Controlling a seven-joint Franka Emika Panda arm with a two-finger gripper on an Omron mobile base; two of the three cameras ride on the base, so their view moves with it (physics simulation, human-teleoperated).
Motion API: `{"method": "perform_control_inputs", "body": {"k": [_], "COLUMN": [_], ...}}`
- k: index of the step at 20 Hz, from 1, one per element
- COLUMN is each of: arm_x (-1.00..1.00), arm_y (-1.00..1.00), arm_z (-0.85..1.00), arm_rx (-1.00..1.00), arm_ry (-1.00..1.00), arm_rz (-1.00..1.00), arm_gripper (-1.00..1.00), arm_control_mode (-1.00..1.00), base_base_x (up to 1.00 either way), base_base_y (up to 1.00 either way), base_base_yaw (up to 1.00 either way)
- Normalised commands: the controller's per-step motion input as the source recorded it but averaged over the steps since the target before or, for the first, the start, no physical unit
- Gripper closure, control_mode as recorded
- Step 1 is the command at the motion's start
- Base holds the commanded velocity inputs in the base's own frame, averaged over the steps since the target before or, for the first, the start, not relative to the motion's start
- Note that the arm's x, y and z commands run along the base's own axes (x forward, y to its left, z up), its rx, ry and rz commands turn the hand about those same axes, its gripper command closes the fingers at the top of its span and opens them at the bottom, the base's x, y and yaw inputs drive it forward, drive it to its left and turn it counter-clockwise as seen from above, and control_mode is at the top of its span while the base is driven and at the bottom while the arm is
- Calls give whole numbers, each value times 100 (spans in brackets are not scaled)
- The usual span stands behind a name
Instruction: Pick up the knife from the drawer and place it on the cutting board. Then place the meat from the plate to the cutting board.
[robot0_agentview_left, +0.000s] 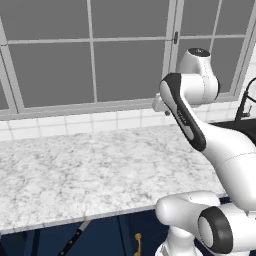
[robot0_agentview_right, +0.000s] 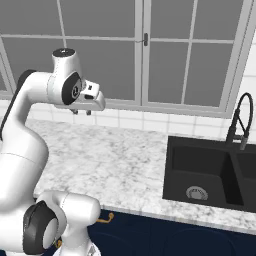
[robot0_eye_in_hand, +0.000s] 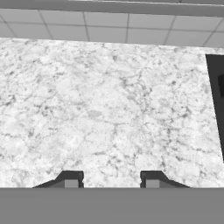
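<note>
From the hand camera I see my gripper high over the marble counter, its two dark fingertips standing apart with bare stone between them and nothing pinched. The tiled wall runs along the far edge of the counter, and the dark sink cuts in at the right side of that view. In the right base view I see the hand held above the counter in front of the window, with the black sink basin and its curved faucet off to the right. In the left base view I can see the knife lying in the open navy drawer just below the counter's front edge, black handle toward me, with a brass handle near it.
</note>
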Motion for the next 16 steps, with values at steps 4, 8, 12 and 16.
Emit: {"method": "perform_control_inputs", "body": {"k": [4, 8, 12, 16], "arm_x": [-9, -1, -2, 0], "arm_y": [0, 0, 0, 0], "arm_z": [0, 0, 0, 0], "arm_rx": [0, 0, 0, 0], "arm_ry": [-1, 0, 0, 0], "arm_rz": [0, 0, 0, 0], "arm_gripper": [-100, -100, -100, -100], "arm_control_mode": [-100, -100, 100, 100], "base_base_x": [0, 0, -30, -17], "base_base_y": [0, 0, -34, -96], "base_base_yaw": [0, 0, 6, 20]}}
